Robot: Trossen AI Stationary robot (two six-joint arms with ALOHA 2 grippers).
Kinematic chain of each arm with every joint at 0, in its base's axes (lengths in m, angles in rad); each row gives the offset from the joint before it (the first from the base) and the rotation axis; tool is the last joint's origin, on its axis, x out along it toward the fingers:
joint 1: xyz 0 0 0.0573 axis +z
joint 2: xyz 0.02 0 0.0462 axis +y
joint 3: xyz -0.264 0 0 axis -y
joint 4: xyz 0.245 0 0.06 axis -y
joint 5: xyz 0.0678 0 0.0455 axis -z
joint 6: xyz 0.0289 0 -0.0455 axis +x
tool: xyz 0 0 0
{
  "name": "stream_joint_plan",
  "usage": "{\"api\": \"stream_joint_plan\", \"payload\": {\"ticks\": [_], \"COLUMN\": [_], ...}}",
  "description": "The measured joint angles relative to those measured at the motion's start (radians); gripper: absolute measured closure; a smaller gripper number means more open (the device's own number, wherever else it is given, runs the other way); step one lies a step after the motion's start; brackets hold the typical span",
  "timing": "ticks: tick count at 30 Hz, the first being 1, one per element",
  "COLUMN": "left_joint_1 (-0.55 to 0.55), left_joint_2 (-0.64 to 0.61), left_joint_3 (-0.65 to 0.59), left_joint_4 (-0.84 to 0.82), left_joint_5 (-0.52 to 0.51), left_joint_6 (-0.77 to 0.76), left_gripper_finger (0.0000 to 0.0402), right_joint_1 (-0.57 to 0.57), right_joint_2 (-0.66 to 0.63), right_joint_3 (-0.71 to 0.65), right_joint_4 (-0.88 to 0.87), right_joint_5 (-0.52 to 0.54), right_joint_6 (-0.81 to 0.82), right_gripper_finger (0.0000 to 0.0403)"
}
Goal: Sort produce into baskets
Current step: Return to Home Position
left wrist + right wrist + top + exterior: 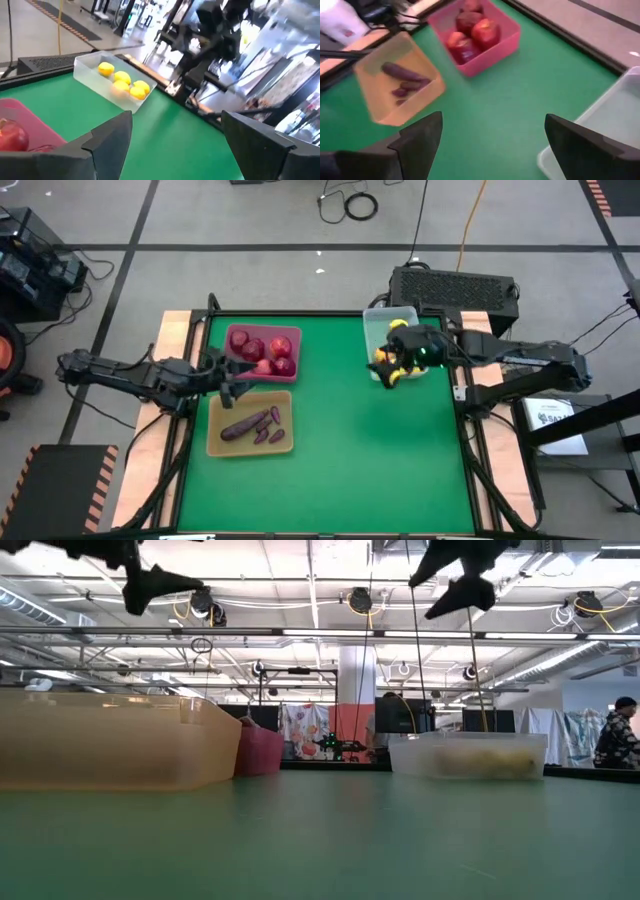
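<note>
Produce [262,352] (red, purple, yellow pcs) sits sorted in plastic baskets [232,444], so left gripper [177,122] & right gripper [493,120] hover empty, jaws wide.

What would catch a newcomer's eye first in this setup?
The bright green table holds produce sorted by colour. On the left side, red fruits sit in the pink tray, with purple eggplants in the tan tray just in front. Yellow lemons lie in the clear bin on the right, under the open right end effector. The open left end effector hangs where the two trays meet.
</note>
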Motion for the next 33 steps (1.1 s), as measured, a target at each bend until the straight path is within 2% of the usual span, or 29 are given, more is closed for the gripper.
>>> {"api": "stream_joint_plan", "payload": {"ticks": [6, 10, 15, 19, 26, 33], "left_joint_1": [0.004, 0.004, 0.004, 0.004, 0.004, 0.004], "left_joint_2": [-0.125, -0.217, -0.317, -0.376, -0.447, -0.505], "left_joint_3": [-0.103, -0.16, -0.213, -0.247, -0.26, -0.26], "left_joint_4": [0.009, 0.01, 0.011, -0.002, -0.071, -0.115], "left_joint_5": [-0.001, -0.017, -0.023, -0.028, -0.046, -0.063], "left_joint_6": [-0.036, -0.044, -0.052, -0.055, -0.054, -0.043], "left_gripper_finger": [0.0091, 0.0091, 0.0091, 0.0091, 0.0091, 0.0091], "right_joint_1": [0.136, 0.224, 0.323, 0.369, 0.391, 0.391], "right_joint_2": [-0.058, -0.112, -0.193, -0.255, -0.349, -0.416], "right_joint_3": [-0.101, -0.203, -0.331, -0.394, -0.44, -0.508], "right_joint_4": [0.031, 0.157, 0.298, 0.313, 0.315, 0.32], "right_joint_5": [0.038, 0.046, 0.151, 0.216, 0.223, 0.223], "right_joint_6": [0.086, 0.136, 0.206, 0.233, 0.234, 0.202], "right_gripper_finger": [0.0062, 0.0063, 0.0084, 0.0109, 0.0183, 0.0309]}}
